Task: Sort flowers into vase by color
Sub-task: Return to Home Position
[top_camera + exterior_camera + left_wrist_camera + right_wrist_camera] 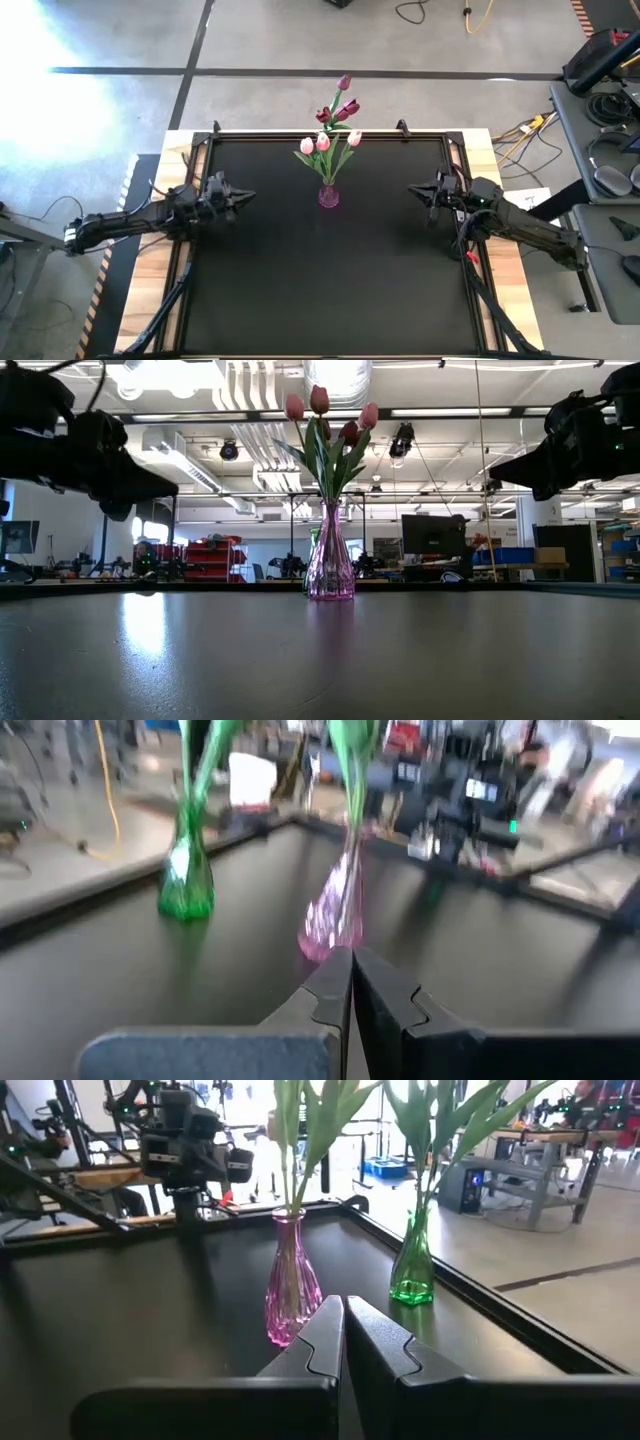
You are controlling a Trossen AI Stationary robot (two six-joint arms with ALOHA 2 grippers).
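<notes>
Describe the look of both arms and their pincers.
The left arm and right arm are black, built of slim jointed links with dark cables trailing from them. The right arm carries a small green light near its wrist. The left pincer and right pincer each have two dark fingers tapering to a point, with stepped notches along their outer edges, on a dark grey crossbar.

The floor [300, 40] is grey concrete, crossed by dark lines [300, 72], with a bright patch of light at one side. Under the ceiling run white ducts [262, 420] and a long strip light [450, 412]. Far behind stand red shelves [205, 555] and a dark monitor [432, 535].
</notes>
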